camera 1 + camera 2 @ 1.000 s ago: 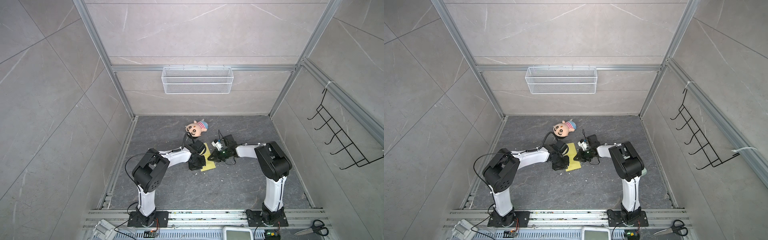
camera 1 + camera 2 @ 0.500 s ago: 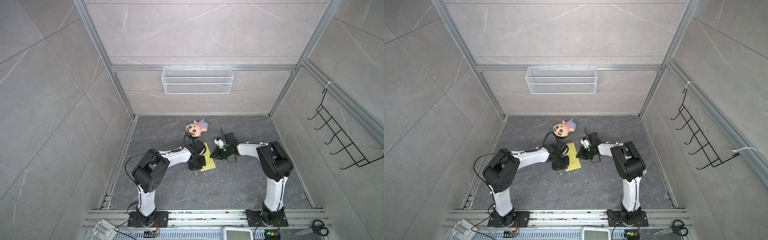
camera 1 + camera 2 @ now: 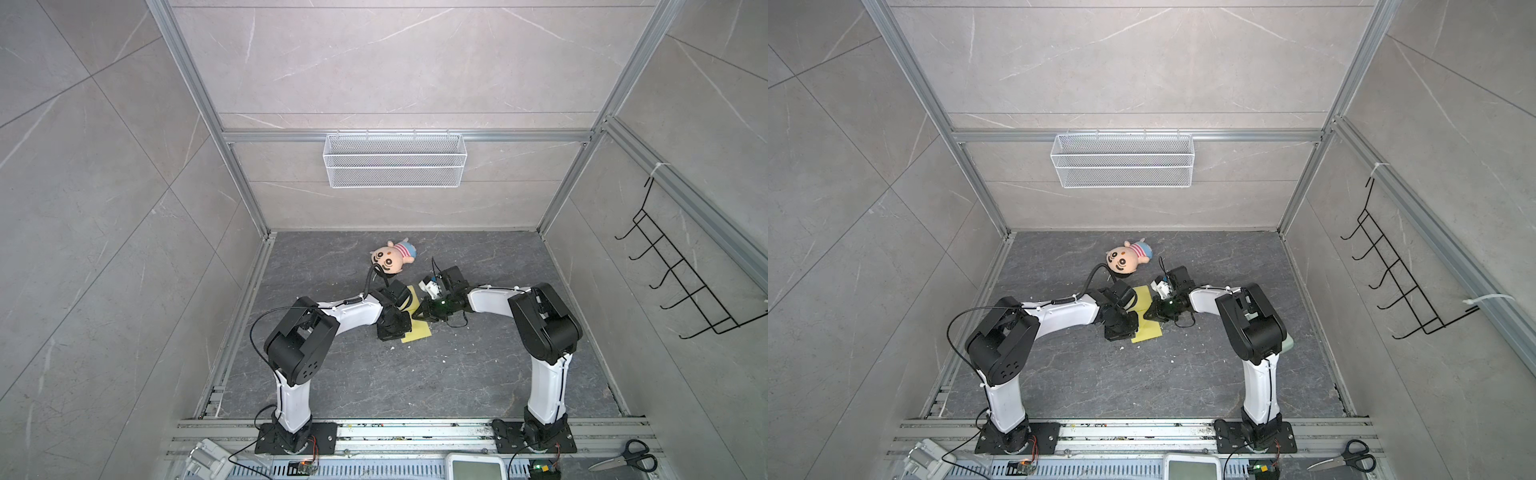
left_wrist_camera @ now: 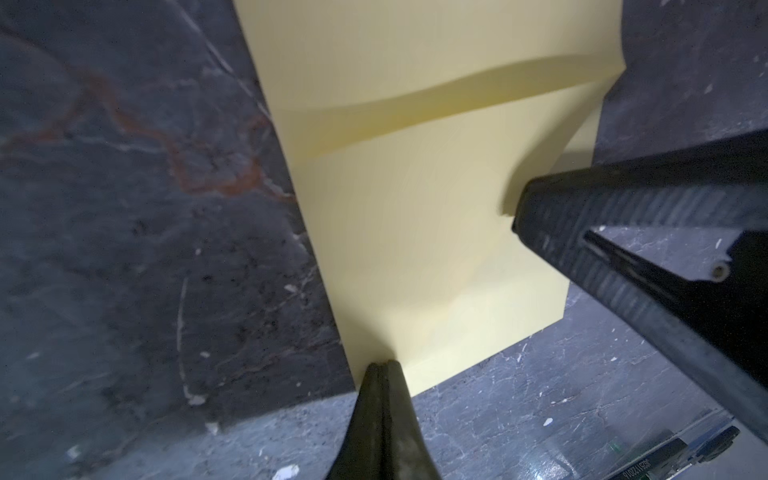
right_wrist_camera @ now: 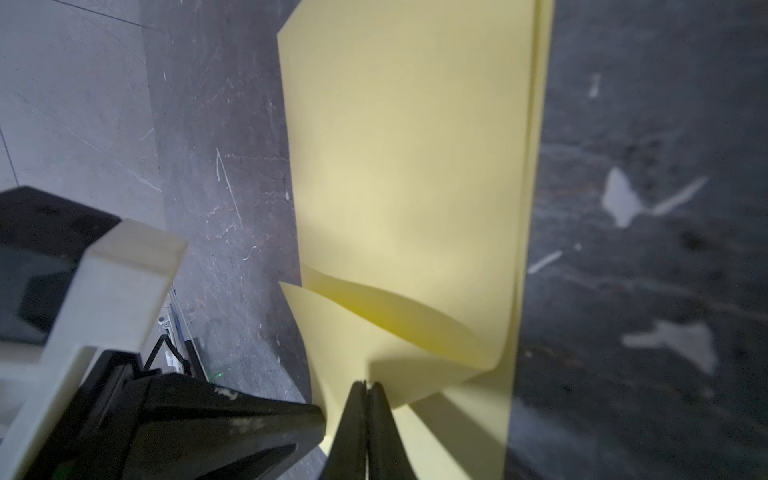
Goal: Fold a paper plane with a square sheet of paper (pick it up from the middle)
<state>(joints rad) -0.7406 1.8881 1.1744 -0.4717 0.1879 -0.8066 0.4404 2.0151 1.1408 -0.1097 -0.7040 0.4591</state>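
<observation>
Left jaws and right jaws, both closed and empty, are pressing one partly folded square sheet of paper [image 3: 419, 332] onto the tabletop [image 3: 415, 374] near one plush doll [image 3: 390, 259].

Landmark: the thin pale-yellow paper sheet [image 3: 419, 332], partly folded, on the dark stone floor [image 3: 415, 382].

Left of it: the left gripper [image 4: 381, 368], tips closed at the sheet's edge, blocks access together with its arm.

Right of it: the right gripper [image 5: 365, 384] and its arm block access likewise.

Behind it: a round-headed plush doll in a striped shirt [image 3: 392, 259] lies near, leaving a narrow gap.

In front of it: open floor to the metal rail [image 3: 415, 428], carrying only small white scraps [image 3: 444, 360].
</observation>
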